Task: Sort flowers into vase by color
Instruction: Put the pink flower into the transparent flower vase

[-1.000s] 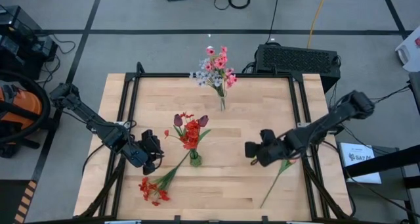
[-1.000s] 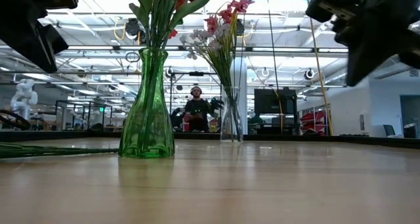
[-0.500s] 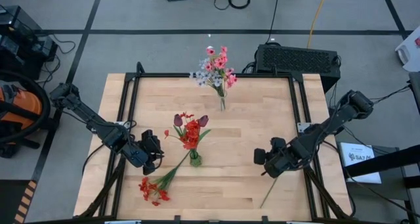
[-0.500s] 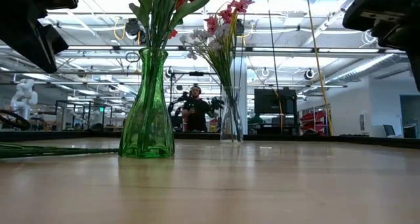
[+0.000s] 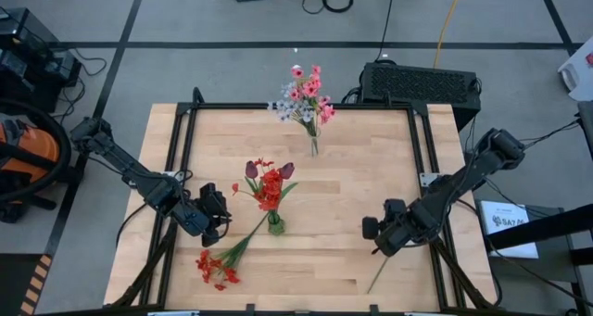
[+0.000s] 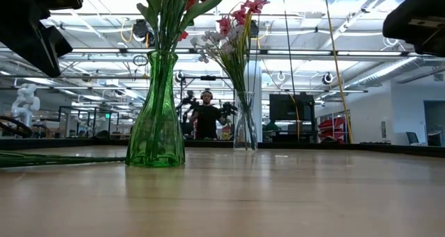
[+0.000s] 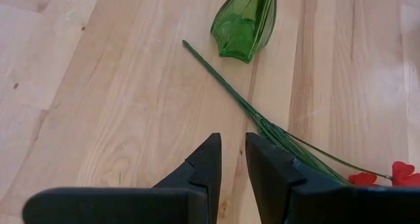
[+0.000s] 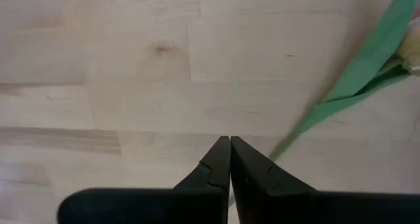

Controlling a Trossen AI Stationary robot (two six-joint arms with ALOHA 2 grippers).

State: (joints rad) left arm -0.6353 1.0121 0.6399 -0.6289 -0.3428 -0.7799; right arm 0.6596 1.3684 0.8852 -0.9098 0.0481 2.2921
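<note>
right gripper closed, empty; loose flower lies just beside (green leaf visible).

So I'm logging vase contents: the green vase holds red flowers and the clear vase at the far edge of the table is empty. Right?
Not quite. The green vase does hold red flowers, but the clear vase at the far edge of the table is not empty: it holds pink and whitish flowers. The high view shows this, and the low view confirms stems standing in it.
</note>
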